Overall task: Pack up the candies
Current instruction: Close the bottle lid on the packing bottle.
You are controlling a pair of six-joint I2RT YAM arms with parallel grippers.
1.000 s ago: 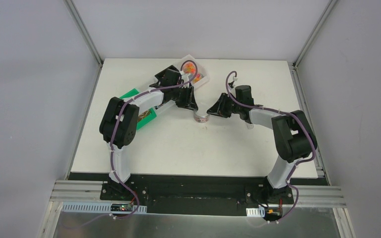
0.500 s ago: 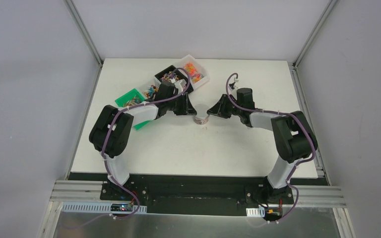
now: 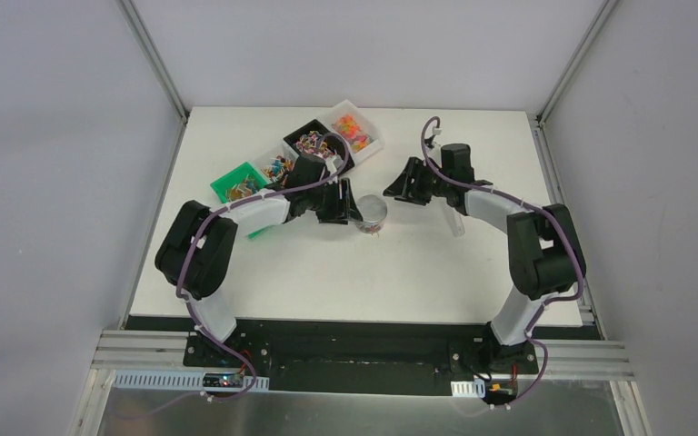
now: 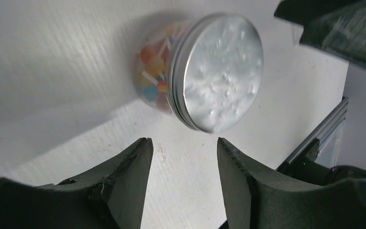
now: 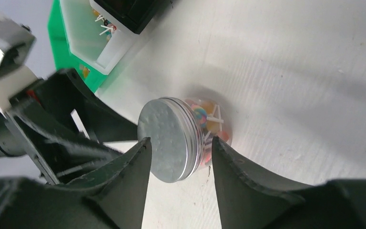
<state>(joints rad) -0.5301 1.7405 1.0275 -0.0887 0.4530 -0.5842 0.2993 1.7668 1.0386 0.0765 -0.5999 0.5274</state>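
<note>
Both arms have let go of the jar [image 3: 374, 215]. A moment ago the two claws were pressed in on it from either side; now they have backed off and their fingers have parted. The jar stands by itself near the middle of the bench [image 3: 436, 272], with its silver lid [image 4: 221, 71] on. The candies [image 4: 153, 71] show through the clear wall beneath the lid. By the look of it, this batch is packed but the capping is not finished, and the release is a pause before both claws grip the jar again.

The left claw [image 4: 183, 143] is spread about halfway and holds nothing. It sits just beside the jar at its nine o'clock, with a strip of bare bench between fingertips and glass. The right claw [image 5: 180, 140] is spread about as far and is also empty, drawn back to the jar's one o'clock and clear of it.

More candies lie in the green bin [image 3: 236, 182], black bin [image 3: 312, 143] and white bin [image 3: 357, 130], from the jar's ten to twelve o'clock.
</note>
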